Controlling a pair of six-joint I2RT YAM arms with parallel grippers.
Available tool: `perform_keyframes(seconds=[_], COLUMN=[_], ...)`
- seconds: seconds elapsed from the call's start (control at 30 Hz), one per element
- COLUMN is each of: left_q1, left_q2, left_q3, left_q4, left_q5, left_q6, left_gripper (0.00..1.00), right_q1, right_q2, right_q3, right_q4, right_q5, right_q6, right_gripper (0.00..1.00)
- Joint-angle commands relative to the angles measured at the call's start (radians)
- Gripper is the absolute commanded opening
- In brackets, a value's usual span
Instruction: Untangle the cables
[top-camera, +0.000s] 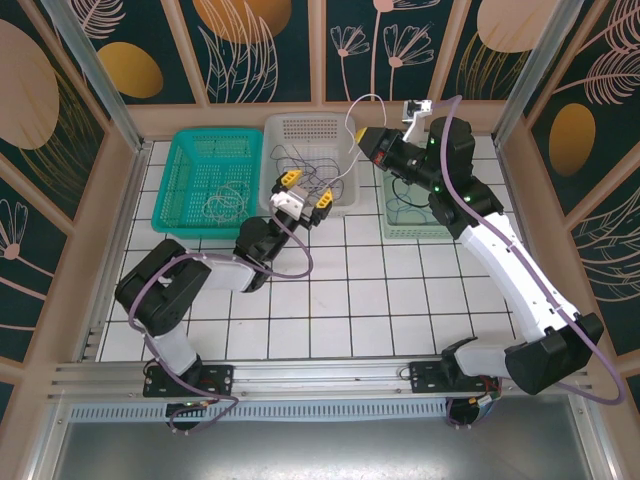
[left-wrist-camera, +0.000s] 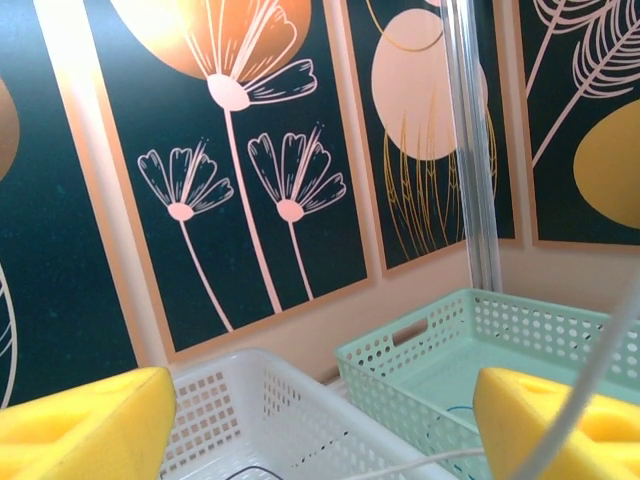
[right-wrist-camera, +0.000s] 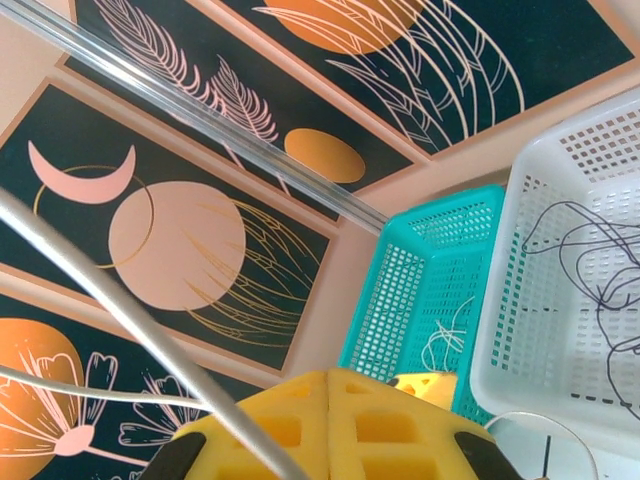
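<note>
- Where the pale cable (right-wrist-camera: 100, 295) hangs above the white basket's (top-camera: 300, 122) far right corner, it seems to slant down, near and left.
- The right gripper (right-wrist-camera: 330, 410), nearer, is clenched on it.
- The left gripper (top-camera: 306, 186), at the basket's near rim, gapes, the strand crossing one pad (left-wrist-camera: 545, 420) unheld.
- Dark cables (top-camera: 310, 170) lie tangled in the basket.
</note>
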Motion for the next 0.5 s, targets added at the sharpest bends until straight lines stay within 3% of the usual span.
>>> perform_keyframes(seconds=[0.0, 0.27, 0.37, 0.47], left_q1=[-0.005, -0.006, -0.005, -0.005], left_q2=[0.030, 0.129, 0.154, 0.154], left_q3=[0.051, 0.165, 0.221, 0.258], left_q4=[0.109, 0.075, -0.037, -0.173], left_q5=[-0.050, -0.132, -0.102, -0.079], left_q6=[-0.009, -0.053, -0.085, -0.121], left_gripper=[0.77, 0.65, 0.49, 0.23], right_q1=[-0.008, -0.006, -0.005, -0.005], right_q2=[0.001, -0.008, -0.015, -0.027], right_q3=[0.010, 0.000, 0.003, 0.001], right_q4=[0.037, 0.054, 0.047, 0.033], right_q5=[-0.013, -0.028, -0.032, -0.021], right_q6=[0.012, 0.018, 0.013, 0.004], right_gripper=[0.00, 0.00, 0.00, 0.00])
